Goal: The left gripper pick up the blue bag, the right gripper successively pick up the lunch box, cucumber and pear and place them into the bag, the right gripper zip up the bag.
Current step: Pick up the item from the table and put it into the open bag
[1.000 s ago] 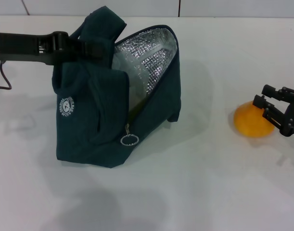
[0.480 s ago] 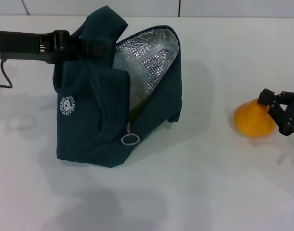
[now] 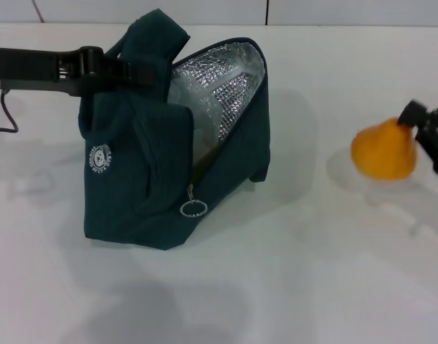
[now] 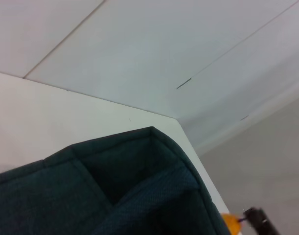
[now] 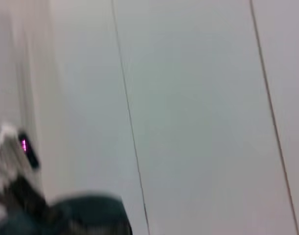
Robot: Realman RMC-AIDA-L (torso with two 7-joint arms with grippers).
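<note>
The blue bag (image 3: 143, 179) stands at the table's left with its foil-lined mouth open toward the right. My left gripper (image 3: 135, 72) reaches in from the left and is shut on the bag's handle at its top. At the far right the orange-yellow pear (image 3: 383, 150) hangs just above the table, its shadow below it, with my right gripper (image 3: 424, 138) shut on its right side. The left wrist view shows the bag's dark fabric (image 4: 115, 196), with the pear (image 4: 230, 223) far off. The lunch box and cucumber are out of view.
The white table (image 3: 297, 272) spreads wide between the bag and the pear. A ring zip pull (image 3: 193, 208) hangs at the bag's front. A black cable (image 3: 5, 118) lies at the left edge. A wall seam runs behind.
My right gripper closed on the pear and lifted it up off the table, drifting slightly right. The bag and left arm stayed in place.
</note>
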